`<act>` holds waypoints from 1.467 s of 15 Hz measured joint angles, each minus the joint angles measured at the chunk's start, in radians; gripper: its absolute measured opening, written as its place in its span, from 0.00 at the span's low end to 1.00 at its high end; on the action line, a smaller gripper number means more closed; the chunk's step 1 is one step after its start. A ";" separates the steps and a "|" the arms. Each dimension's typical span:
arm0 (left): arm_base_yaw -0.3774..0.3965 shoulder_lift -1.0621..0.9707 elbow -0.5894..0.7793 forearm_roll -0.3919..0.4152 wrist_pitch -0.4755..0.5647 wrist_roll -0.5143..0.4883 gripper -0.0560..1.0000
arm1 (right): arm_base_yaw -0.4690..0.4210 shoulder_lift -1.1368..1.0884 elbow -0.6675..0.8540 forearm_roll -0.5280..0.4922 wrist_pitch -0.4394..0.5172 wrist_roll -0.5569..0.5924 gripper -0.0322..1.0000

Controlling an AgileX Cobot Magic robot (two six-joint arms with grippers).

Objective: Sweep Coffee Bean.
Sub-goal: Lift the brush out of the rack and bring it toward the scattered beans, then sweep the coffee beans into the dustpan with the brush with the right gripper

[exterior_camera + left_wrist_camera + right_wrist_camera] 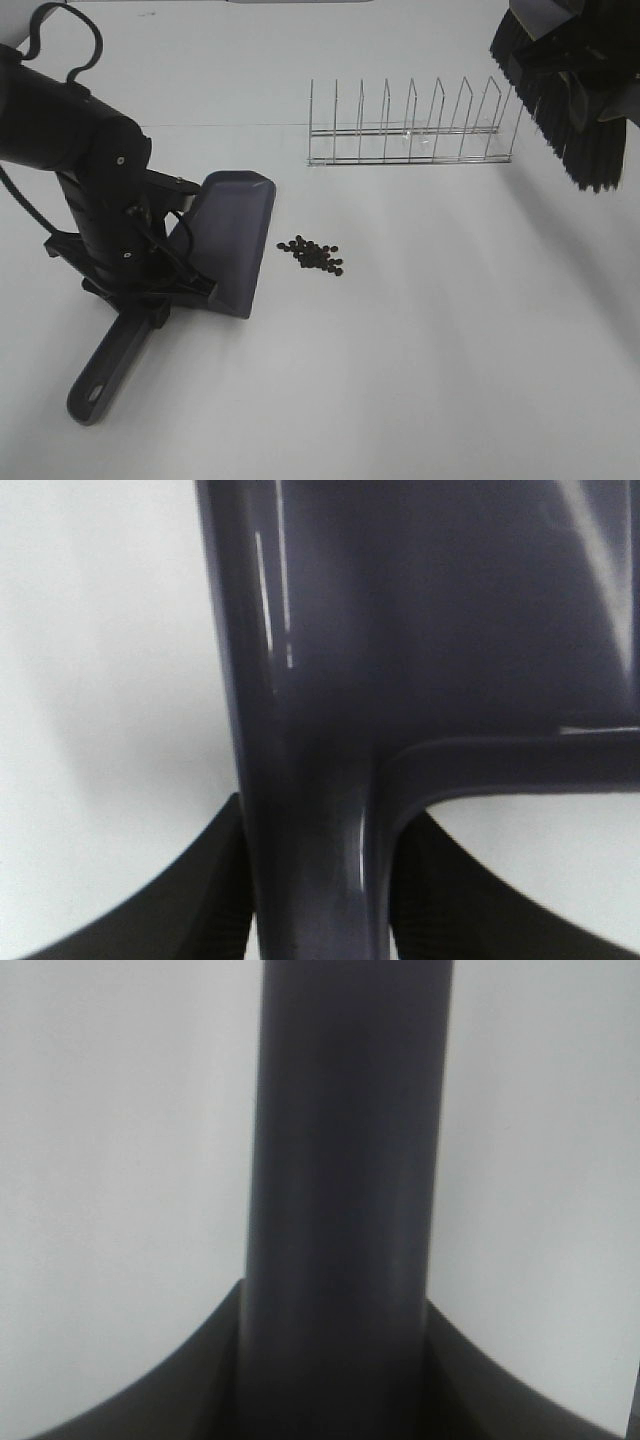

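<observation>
The high view alone shows the layout. The beans (313, 255) lie on the white tabletop (450, 350) in a loose cluster of small, dark, oval pieces. They sit just beside the open front edge of the dustpan (235, 235), with a narrow gap between them and the edge. A wire rack (410, 125) stands behind them, well apart. Neither wrist view shows the beans or the rack.

The left wrist view shows what the high view hides behind the arm. The left tool (315, 890) is clamped on the dustpan handle (310, 810), with a black finger on each side of the handle, against it. The dustpan body (430, 610) fills the upper right of that view, out of focus.

The right wrist view shows the right tool (335, 1370) clamped on the brush handle (345, 1160), a plain dark bar. Its fingers (170, 1390) press both sides of the bar. The bristles are outside that view.

In the high view the brush (575, 100) hangs at the upper right corner, clear of the tabletop and well apart from the beans. The frame edge cuts off its upper part and the right tool. The left arm covers the joint between the dustpan and its handle. The free end of the handle (100, 375) points toward the near edge. The exact bean count cannot be determined, because several overlap.
</observation>
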 joint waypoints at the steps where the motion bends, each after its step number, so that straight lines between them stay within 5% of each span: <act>1: -0.007 0.015 -0.023 0.002 0.010 0.000 0.36 | 0.000 0.000 0.000 -0.017 0.000 0.007 0.29; 9: -0.019 0.056 -0.066 0.034 0.044 0.016 0.36 | 0.006 0.189 0.000 -0.024 -0.002 0.083 0.29; 20: -0.019 0.057 -0.066 0.045 0.041 0.036 0.36 | 0.190 0.451 -0.004 0.025 -0.030 0.199 0.29; 22: -0.019 0.057 -0.066 0.046 0.039 0.037 0.36 | 0.229 0.489 -0.033 0.099 -0.081 0.209 0.29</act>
